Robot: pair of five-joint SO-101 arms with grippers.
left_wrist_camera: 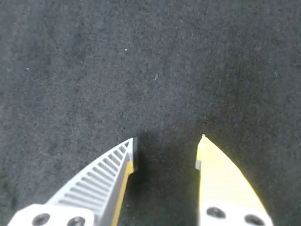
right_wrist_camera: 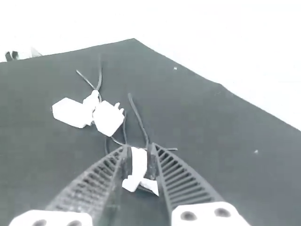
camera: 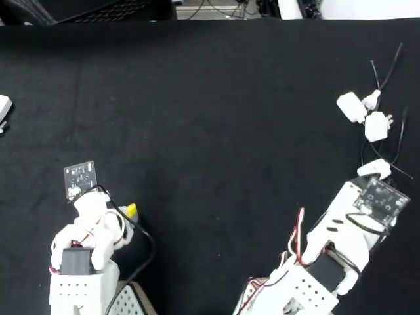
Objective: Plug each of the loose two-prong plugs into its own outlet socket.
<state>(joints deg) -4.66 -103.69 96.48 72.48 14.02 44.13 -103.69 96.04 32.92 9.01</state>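
My right gripper [right_wrist_camera: 138,153] is shut on a white two-prong plug [right_wrist_camera: 137,170] with a thin black wire trailing from it. In the high view this plug [camera: 374,168] sits at the tip of the right gripper [camera: 375,172], at the table's right side. Just beyond it lie two white socket blocks [right_wrist_camera: 69,113] [right_wrist_camera: 108,118] with another small white plug [right_wrist_camera: 91,100] touching them; from above the blocks [camera: 351,107] [camera: 376,126] and that plug [camera: 372,98] are near the right edge. My left gripper [left_wrist_camera: 164,146] is open over bare black mat, low at the front left [camera: 130,211].
Black wires [camera: 387,69] trail from the plugs toward the table's right edge. A white object [camera: 3,108] pokes in at the far left edge. The black mat [camera: 210,131] covers the table, whose back edge meets clutter behind.
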